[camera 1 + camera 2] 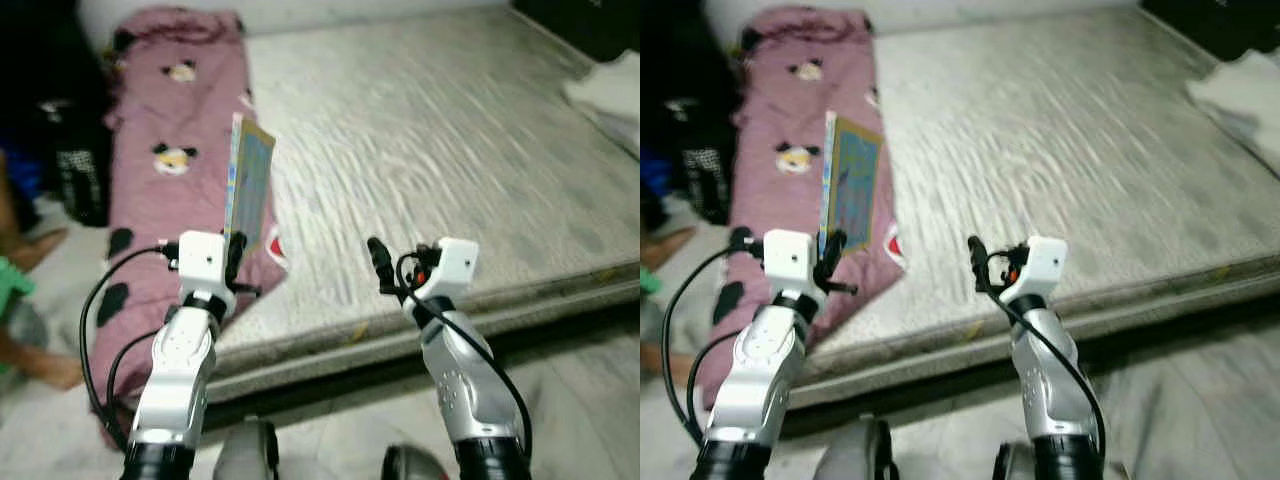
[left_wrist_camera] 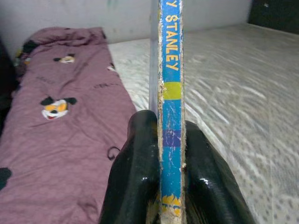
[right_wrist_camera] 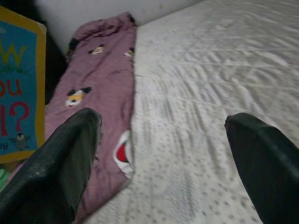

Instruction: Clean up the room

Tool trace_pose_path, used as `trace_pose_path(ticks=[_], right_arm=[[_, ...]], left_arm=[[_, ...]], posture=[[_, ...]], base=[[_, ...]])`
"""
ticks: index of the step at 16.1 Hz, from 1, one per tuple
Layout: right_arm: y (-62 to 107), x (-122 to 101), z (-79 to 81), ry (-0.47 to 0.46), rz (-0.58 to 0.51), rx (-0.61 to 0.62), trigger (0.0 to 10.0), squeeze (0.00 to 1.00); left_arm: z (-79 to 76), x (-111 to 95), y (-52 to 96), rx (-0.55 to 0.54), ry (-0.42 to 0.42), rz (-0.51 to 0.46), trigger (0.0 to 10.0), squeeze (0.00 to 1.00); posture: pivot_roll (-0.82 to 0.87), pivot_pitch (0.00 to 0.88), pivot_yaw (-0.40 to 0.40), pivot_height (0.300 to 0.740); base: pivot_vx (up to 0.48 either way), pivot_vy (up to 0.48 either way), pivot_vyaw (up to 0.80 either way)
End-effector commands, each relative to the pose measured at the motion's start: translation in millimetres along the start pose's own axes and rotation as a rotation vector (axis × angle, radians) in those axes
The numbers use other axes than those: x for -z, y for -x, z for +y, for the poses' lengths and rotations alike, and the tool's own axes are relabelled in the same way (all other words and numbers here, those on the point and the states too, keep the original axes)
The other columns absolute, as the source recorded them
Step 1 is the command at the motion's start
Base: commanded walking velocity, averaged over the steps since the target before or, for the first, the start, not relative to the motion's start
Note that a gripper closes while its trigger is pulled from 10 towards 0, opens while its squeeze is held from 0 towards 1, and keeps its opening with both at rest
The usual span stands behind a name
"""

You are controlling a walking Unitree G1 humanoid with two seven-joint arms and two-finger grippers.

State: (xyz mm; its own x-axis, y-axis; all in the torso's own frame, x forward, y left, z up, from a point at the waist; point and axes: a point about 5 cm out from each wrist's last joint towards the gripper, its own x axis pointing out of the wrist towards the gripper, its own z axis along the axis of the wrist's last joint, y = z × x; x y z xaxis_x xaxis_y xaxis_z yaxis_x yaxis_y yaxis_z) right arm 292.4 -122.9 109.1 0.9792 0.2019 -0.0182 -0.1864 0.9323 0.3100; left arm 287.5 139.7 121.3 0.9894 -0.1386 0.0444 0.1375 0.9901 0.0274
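Note:
A thin blue picture book [image 1: 249, 180] with a yellow border stands upright, and my left gripper [image 1: 236, 255] is shut on its lower edge. Its blue spine [image 2: 171, 112] sits clamped between the two black fingers [image 2: 135, 177] in the left wrist view. The book is held over the near left part of a bare grey-white mattress [image 1: 440, 150]. My right gripper [image 1: 380, 262] is open and holds nothing, raised above the mattress's near edge. Its two fingers [image 3: 60, 163] stand wide apart in the right wrist view, where the book's cover [image 3: 18, 84] shows at the side.
A mauve blanket [image 1: 165, 170] with cartoon mouse faces lies along the mattress's left side. White folded cloth [image 1: 610, 95] lies at the far right. A dark bag [image 1: 80, 170] and a person's legs and feet are on the floor at left. A pale floor [image 1: 580, 400] runs along the near edge.

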Motion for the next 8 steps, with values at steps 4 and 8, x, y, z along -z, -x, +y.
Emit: trace_pose_path(ticks=[4, 8], right_arm=[[3.2, 1.1, -1.1, 0.004, -0.011, 0.009, 10.0, 0.0], [3.0, 3.8, -3.6, 0.009, -0.003, 0.028, 10.0, 0.0]], left_arm=[[-0.2, 1.6, -1.2, -0.023, -0.013, 0.015, 10.0, 0.0], [-1.6, 2.2, -6.1, -0.052, -0.031, 0.038, 10.0, 0.0]], posture=[[-0.01, 0.003, 0.045, 0.74], [-0.01, 0.003, 0.041, 0.74]], base=[[0.0, 0.0, 0.0], [0.0, 0.0, 0.0]])
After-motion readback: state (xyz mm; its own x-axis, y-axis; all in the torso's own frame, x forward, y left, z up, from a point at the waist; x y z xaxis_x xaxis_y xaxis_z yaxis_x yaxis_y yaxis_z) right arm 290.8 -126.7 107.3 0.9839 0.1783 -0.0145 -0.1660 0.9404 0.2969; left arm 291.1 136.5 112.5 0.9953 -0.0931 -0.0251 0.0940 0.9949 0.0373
